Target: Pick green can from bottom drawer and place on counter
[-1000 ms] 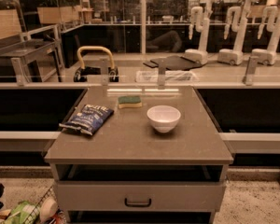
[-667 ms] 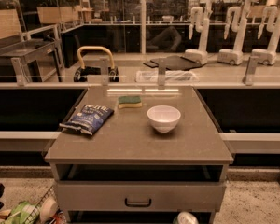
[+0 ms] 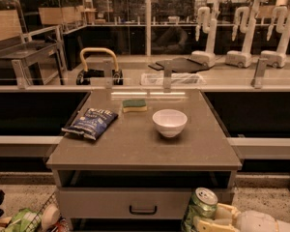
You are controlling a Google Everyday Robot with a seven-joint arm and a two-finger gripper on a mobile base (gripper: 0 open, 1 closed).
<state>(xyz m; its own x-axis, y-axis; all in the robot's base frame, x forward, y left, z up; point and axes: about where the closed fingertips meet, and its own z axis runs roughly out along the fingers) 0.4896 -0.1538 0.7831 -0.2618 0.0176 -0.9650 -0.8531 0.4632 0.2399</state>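
Pick looks done, placing not yet
Your gripper [image 3: 206, 220], low right beside the drawer front [image 3: 135, 203], is clamped on the green can [image 3: 202, 204], held below the counter [image 3: 135, 151]; you have the lift and set-down left

One green can [image 3: 203, 203] in one gripper [image 3: 201, 221] bottom right; one bowl [image 3: 169, 122], one sponge [image 3: 135, 105], one crisp bag [image 3: 90, 123]

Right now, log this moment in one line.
gripper: lower right, beside drawer front, shut on can | can: held below counter level, not yet placed | counter: bowl, sponge, chip bag
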